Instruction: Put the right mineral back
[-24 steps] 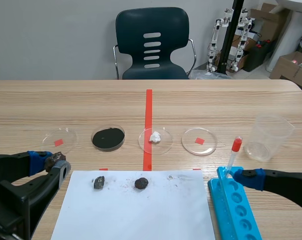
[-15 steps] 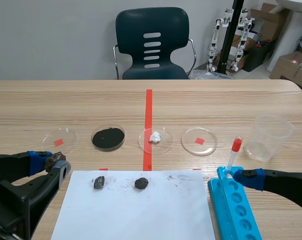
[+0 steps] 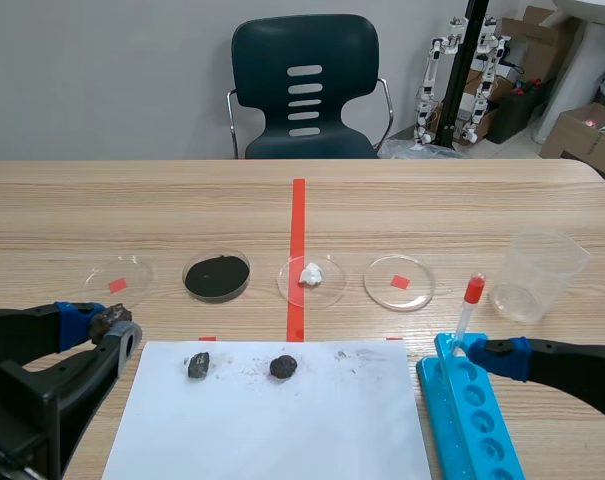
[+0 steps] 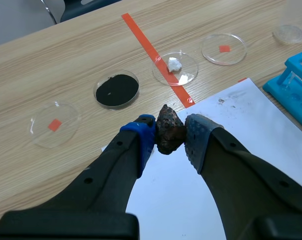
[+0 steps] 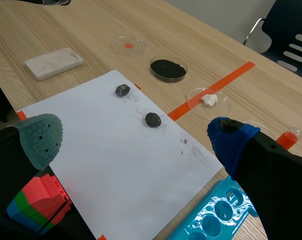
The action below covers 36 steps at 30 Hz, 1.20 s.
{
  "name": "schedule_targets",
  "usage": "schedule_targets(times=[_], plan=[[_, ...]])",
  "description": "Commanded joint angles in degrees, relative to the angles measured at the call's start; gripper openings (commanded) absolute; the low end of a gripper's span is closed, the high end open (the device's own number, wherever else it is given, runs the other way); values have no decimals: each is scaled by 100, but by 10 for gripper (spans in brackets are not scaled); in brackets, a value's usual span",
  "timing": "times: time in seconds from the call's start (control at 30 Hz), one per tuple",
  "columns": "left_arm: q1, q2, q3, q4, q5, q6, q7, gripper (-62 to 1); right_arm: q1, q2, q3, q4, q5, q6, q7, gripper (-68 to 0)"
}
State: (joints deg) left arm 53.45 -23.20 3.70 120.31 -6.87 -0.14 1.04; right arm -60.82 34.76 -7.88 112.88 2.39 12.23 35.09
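Rock [image 4: 169, 134], brown and rough, pinched between the blue pads of left gripper [image 4: 170, 140], up off the table [image 3: 432, 200], just beside the left edge of the white paper [image 3: 282, 420]; two dark stones [image 3: 198, 365] lie on the paper's far part, apart from each other; four dishes [image 3: 399, 282] in a row beyond the paper, one with black powder, one with a white lump; right gripper [image 5: 136, 140] spread wide, over the blue rack [image 3: 477, 420]; red-capped tube [image 3: 468, 305] stands in the rack; clear cup [image 3: 537, 273] beyond it.
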Motion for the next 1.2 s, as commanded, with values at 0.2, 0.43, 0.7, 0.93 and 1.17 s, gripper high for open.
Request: schedule_targets(times=[0.2, 0.43, 0.7, 0.93, 1.17], plan=[[-28, -17, -20, 35, -11, -7, -101, -496, 2, -17, 52, 129, 61, -22, 85, -69], [-28, -17, -20, 35, -11, -7, -98, -496, 2, -17, 52, 129, 61, -22, 85, -69], [-28, -17, -20, 35, -11, -7, -98, -496, 2, -17, 52, 129, 61, -22, 85, -69], [-37, -17, -20, 35, -11, -4, -103, -496, 2, -17, 52, 129, 61, -22, 85, -69], [-638, -15, 116, -120, -149, -7, 570, -496, 2, -17, 52, 129, 61, -22, 87, -69]])
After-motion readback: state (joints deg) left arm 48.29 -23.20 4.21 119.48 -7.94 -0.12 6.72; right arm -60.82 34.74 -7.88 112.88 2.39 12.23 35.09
